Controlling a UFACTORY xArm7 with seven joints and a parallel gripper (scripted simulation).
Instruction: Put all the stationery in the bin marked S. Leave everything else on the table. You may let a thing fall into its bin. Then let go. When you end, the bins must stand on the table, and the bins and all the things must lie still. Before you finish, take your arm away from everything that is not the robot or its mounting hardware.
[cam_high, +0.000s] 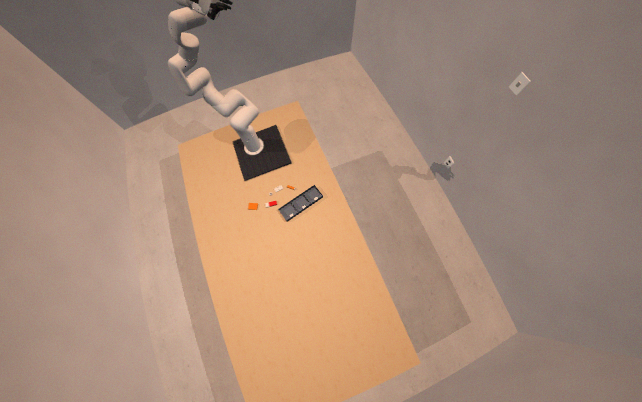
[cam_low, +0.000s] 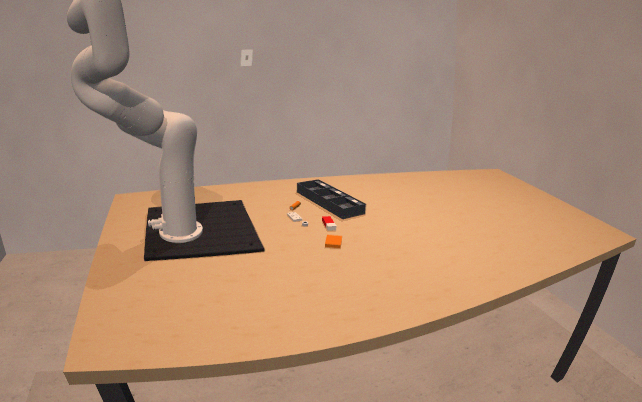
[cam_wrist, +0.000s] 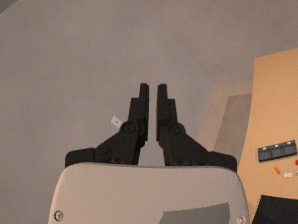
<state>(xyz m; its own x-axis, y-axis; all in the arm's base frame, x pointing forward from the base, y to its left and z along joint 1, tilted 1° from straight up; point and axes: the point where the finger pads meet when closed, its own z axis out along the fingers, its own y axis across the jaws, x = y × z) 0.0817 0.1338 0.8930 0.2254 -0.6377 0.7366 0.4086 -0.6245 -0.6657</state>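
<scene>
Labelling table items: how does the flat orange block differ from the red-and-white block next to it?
The orange block is one colour, flat and wide; the red-and-white block is two-toned, narrower and taller. The orange block lies farther from the bin tray; the red-and-white block lies closer to it. Both rest loose on the table, outside the tray, untouched by the claw.

A long wooden table (cam_low: 400, 280) on dark legs (cam_low: 585, 320) fills the room. A white wall plate (cam_low: 246, 57) sits at twelve o'clock above it; grey walls meet at two o'clock.
</scene>
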